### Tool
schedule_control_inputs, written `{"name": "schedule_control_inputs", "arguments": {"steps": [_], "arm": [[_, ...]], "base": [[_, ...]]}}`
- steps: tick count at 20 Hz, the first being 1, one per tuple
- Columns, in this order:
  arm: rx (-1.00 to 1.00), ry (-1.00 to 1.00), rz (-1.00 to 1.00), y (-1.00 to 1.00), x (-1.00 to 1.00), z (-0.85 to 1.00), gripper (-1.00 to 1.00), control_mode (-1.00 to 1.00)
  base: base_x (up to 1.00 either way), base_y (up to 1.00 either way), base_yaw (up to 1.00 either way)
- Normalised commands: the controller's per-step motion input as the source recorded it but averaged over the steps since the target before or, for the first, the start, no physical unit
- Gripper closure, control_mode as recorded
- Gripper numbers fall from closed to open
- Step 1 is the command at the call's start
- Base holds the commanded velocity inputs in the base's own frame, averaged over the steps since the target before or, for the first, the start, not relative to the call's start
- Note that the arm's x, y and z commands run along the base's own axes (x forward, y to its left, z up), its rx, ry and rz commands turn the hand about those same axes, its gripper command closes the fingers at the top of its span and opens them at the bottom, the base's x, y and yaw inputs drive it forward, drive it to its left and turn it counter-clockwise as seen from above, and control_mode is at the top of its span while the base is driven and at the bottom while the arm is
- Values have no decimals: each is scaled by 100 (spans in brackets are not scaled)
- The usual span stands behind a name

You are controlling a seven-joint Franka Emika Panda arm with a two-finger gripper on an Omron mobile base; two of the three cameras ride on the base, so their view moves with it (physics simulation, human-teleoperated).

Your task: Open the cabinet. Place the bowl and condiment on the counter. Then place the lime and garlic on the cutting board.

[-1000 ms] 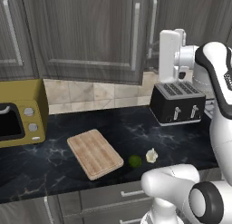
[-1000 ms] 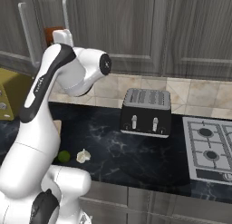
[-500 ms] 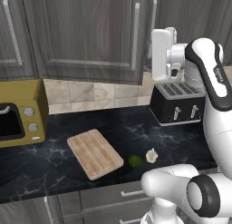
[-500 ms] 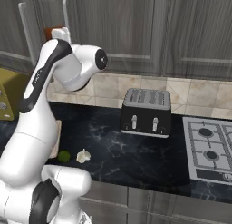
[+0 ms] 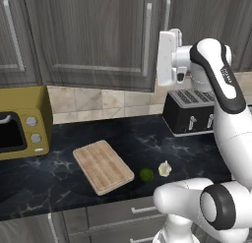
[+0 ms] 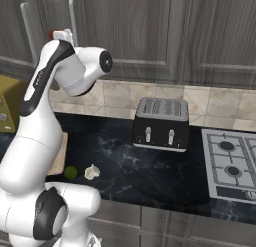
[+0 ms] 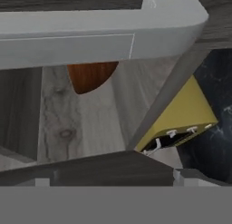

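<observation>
Hand (image 5: 166,60) raised high against the cabinet (image 5: 93,35), right at the long silver handle (image 5: 147,38) of a dark grey wood-grain door, fingers spread wide with nothing between them. Seen from the hand's own camera: that handle (image 7: 99,30) as a broad pale bar across the top, very close, and below it a sliver of reddish-brown bowl (image 7: 90,75) against lighter grey wood. Far below the hand, on the black veined counter (image 5: 147,138), a tan planked cutting board (image 5: 103,166) lying askew near the front edge; just right of it a small green lime (image 5: 146,174), then an off-white garlic bulb (image 5: 165,168) close beside the lime, both off the board. Black toaster (image 5: 192,111) at the back edge under the hand, yellow microwave (image 5: 22,121) toward the left end. Arm bent sharply at the elbow, forearm rising steeply, wrist turned toward the cabinet face.
</observation>
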Motion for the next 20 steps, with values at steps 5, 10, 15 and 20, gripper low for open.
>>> {"name": "schedule_control_inputs", "arguments": {"steps": [5,10,15,20], "arm": [[0,1,0,24,-34,2,-100,-100],[3,4,8,24,-83,17,-100,-100],[0,16,24,44,-100,16,-100,-100],[0,28,35,88,-80,18,-100,-100]], "base": [[0,0,0],[0,0,0],[0,0,0],[0,0,0]]}}
